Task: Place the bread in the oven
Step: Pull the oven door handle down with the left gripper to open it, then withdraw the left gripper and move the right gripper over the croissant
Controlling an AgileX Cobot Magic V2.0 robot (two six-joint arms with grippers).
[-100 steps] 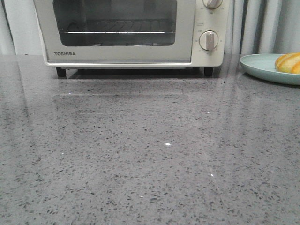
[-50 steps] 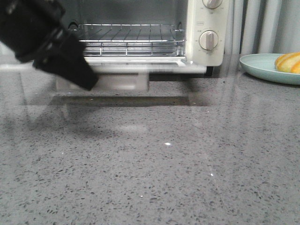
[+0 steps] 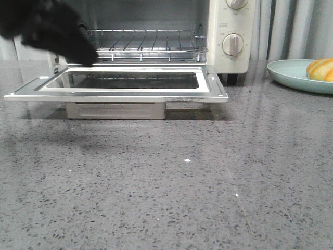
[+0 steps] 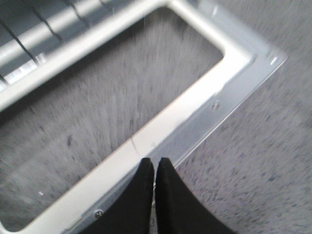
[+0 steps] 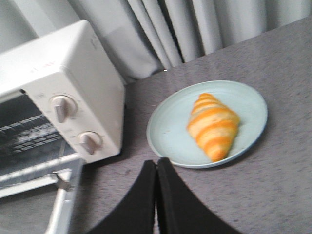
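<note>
Oven (image 3: 229, 31) door down; our right fingers (image 5: 156, 168) clenched, empty. Spread them, then straddle bread (image 5: 213, 126) ahead.

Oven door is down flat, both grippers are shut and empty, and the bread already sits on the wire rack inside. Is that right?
One thing is off: the bread still lies on the pale blue plate to the right of the oven, as the right wrist view shows. The wire rack is bare. The rest stands.

Oven (image 3: 229, 47) door (image 3: 119, 86) now fully down, left pincer (image 3: 86, 56) higher.
</note>
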